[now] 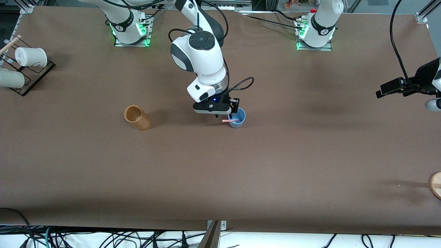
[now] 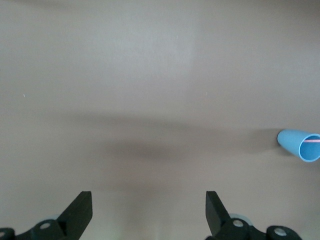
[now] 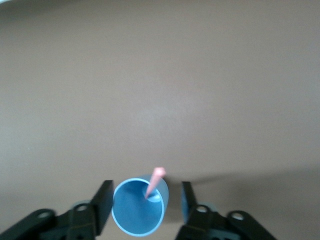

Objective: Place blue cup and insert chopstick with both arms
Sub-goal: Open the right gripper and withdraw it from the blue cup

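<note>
The right gripper (image 3: 145,207) hangs well above the cup (image 1: 237,118), its fingers (image 3: 102,205) spread and pinching nothing. The cup stands upright near the middle of the counter (image 1: 275,165), and the chopstick (image 1: 230,120) leans inside it, its pink tip poking over the rim. The left gripper (image 2: 149,207) waits in the air over the left arm's end of the counter, fingers (image 2: 80,210) spread wide and empty. A brown cup (image 1: 137,117) stands beside the blue one, toward the right arm's end. Two white cups (image 1: 31,57) rest on a rack at that end's edge.
</note>
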You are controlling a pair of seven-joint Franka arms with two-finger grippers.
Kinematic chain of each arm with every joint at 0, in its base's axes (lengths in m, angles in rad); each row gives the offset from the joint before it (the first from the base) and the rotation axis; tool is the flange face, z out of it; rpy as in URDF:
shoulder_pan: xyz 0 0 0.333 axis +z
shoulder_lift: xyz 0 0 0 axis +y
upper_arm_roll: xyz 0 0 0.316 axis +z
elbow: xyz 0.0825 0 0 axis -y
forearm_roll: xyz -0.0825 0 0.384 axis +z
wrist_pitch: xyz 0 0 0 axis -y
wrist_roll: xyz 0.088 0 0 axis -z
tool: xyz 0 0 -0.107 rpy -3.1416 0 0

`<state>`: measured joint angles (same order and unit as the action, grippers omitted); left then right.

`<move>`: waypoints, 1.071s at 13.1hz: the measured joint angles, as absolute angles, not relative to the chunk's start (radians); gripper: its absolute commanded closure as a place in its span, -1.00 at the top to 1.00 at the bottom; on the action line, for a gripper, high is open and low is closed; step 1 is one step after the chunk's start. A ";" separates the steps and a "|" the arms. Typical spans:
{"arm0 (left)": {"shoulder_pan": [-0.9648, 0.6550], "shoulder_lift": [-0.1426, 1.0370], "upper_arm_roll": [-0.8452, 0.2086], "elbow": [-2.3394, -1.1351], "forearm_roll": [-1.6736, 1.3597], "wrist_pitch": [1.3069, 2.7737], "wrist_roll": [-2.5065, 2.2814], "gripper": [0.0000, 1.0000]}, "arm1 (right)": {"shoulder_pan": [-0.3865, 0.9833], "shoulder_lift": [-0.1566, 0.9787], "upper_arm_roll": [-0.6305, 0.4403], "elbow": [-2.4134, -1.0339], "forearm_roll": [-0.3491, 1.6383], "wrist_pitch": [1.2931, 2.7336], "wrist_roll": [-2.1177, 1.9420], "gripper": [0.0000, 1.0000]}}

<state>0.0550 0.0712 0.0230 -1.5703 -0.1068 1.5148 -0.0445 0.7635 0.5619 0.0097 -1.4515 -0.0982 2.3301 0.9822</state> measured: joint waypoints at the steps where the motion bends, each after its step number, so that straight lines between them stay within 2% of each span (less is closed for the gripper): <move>1: 0.049 0.046 0.020 -1.607 -0.082 1.518 -0.039 1.00 | 0.761 0.560 0.005 -1.426 -0.098 2.289 0.981 1.00; 5: 0.001 0.008 -0.004 -1.658 -0.042 1.533 -0.034 1.00 | 0.702 0.527 -0.011 -1.254 -0.088 1.922 0.831 1.00; 8: -0.001 0.023 -0.002 -1.648 -0.042 1.550 -0.034 1.00 | 0.604 0.458 -0.039 -1.214 -0.015 1.782 0.629 1.00; 11: -0.001 0.040 -0.002 -1.635 -0.042 1.553 -0.034 1.00 | 0.452 0.332 -0.061 -1.235 0.028 1.590 0.355 1.00; 14: 0.000 0.047 -0.001 -1.626 -0.042 1.553 -0.034 1.00 | 0.347 0.132 -0.081 -1.403 0.034 1.513 0.188 1.00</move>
<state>0.0002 0.0466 -0.0005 -1.6257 -0.0416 1.5527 -0.0341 0.3469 0.1319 -0.0810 -1.4030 0.0339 1.5132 0.1881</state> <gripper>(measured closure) 0.000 0.000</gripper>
